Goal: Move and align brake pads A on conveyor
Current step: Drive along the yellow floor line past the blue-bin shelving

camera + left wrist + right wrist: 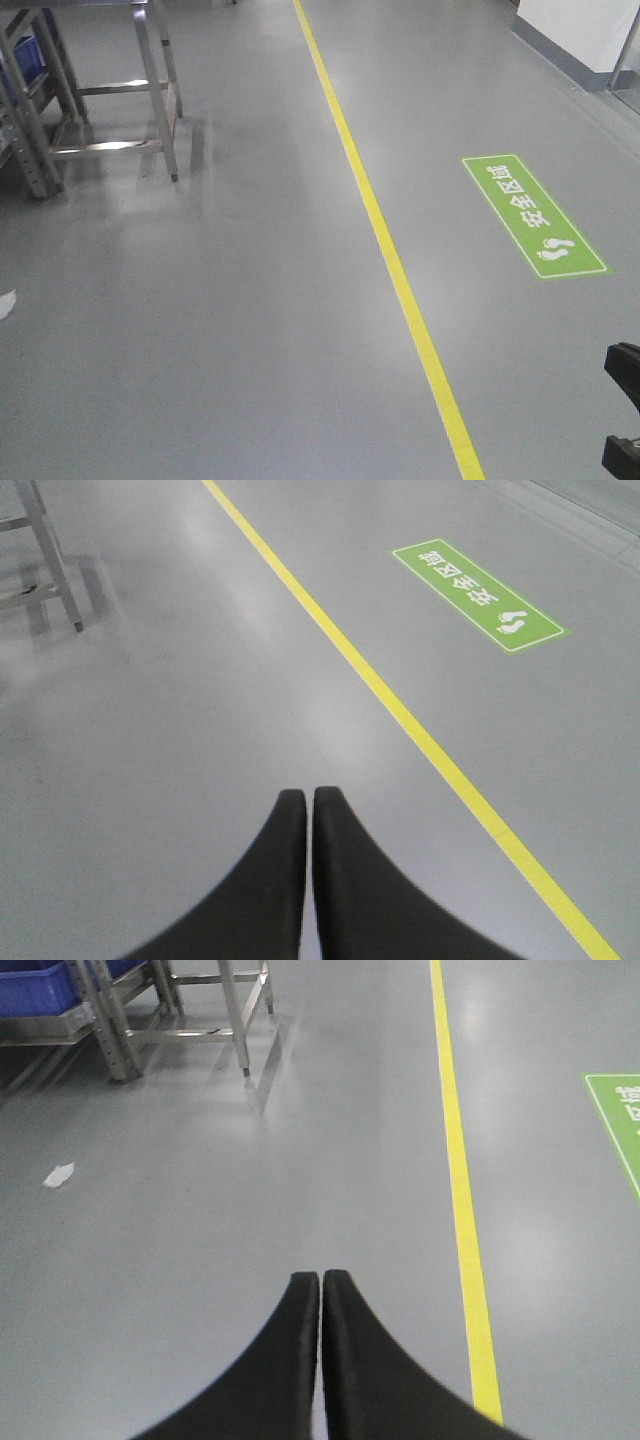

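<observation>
No brake pads and no conveyor show in any view; all three cameras look at a grey floor. My left gripper (309, 794) is shut with nothing between its black fingers, hanging over bare floor left of a yellow line (400, 715). My right gripper (321, 1277) is likewise shut and empty, also above bare floor, with the yellow line (460, 1190) to its right. In the front view only a black part of the right arm (625, 415) shows at the lower right edge.
A steel frame table (150, 95) stands at the far left, with metal racks and a blue bin (40, 985) beside it. A green floor sign (533, 215) lies right of the yellow line (385, 245). A white scrap (58, 1174) lies on the floor.
</observation>
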You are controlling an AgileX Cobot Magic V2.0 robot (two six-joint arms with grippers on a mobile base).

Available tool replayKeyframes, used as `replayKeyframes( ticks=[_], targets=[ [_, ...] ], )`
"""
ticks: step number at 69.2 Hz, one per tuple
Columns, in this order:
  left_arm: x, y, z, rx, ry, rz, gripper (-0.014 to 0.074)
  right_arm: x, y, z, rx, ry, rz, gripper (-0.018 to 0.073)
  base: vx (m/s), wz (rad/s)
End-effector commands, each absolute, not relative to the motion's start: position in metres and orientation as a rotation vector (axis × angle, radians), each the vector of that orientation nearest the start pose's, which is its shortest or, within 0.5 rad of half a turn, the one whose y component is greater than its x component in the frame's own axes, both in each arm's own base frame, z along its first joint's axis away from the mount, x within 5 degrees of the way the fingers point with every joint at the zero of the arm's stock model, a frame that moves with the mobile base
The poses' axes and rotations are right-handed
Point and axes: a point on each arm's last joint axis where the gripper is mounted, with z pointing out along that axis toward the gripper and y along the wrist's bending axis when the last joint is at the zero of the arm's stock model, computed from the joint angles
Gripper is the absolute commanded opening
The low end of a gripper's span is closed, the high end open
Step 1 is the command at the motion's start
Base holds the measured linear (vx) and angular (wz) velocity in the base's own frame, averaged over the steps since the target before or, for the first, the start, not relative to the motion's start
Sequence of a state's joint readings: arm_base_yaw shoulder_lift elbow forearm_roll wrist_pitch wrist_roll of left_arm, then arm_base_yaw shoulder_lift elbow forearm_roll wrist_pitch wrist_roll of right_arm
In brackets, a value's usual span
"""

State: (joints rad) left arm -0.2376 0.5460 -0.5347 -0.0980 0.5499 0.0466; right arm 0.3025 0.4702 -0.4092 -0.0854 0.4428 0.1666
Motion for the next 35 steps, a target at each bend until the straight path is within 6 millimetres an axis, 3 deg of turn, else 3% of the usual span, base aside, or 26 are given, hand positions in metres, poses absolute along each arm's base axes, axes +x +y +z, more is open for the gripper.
replayKeyframes(
  ticks=[1, 35],
  targets=[
    [0.107, -0.031, 0.3154, 0.222, 1.954, -0.238, -0.0006, 0.0979, 0.0269, 0.2927, -0.197, 1.886, 0.216, -0.001, 0.58, -0.13],
    [0.107, -0.031, 0.3154, 0.222, 1.954, -0.238, -0.0006, 0.0979, 0.0269, 0.2927, -0.197, 1.886, 0.216, -0.001, 0.61, -0.07]
  ],
)
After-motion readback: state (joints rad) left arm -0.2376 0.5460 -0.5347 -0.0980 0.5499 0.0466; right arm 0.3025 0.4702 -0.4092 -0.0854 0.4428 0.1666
